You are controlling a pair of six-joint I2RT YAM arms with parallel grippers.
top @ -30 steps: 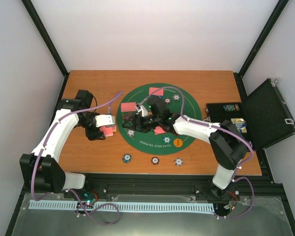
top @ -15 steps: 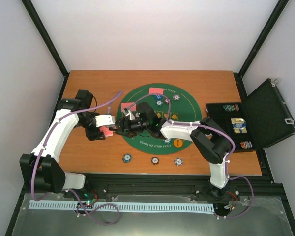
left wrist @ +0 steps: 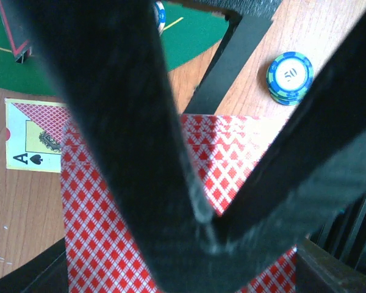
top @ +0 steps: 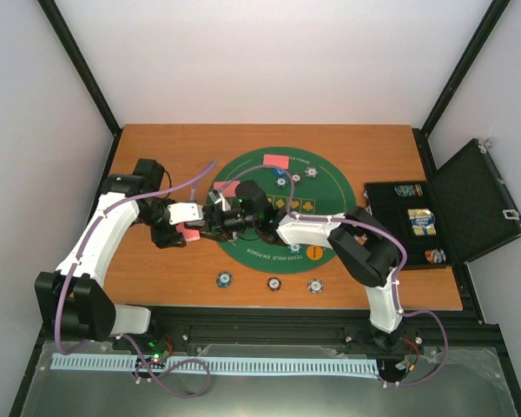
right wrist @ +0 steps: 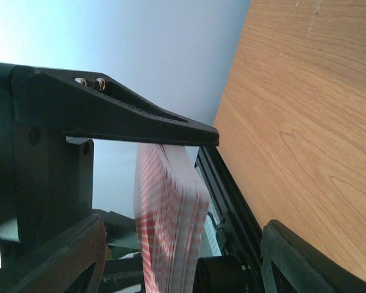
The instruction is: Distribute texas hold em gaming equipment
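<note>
deck pinched in your left gripper by the left edge of the mat. your right gripper is spread around it, likely to peel one off.

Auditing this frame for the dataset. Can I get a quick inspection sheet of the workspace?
Surface: wooden table with a round green mat on it.
Job's things: red-backed deck; two cards on the mat; ace of spades face up on the wood; three chips along the near edge, more on the mat; orange button.
Clutter: black case open at the right.
Grippers: left gripper shut on the deck; right gripper open, deck between its fingers, contact unclear.
Cables: purple cables run along both arms.
Surroundings: white walls.
</note>
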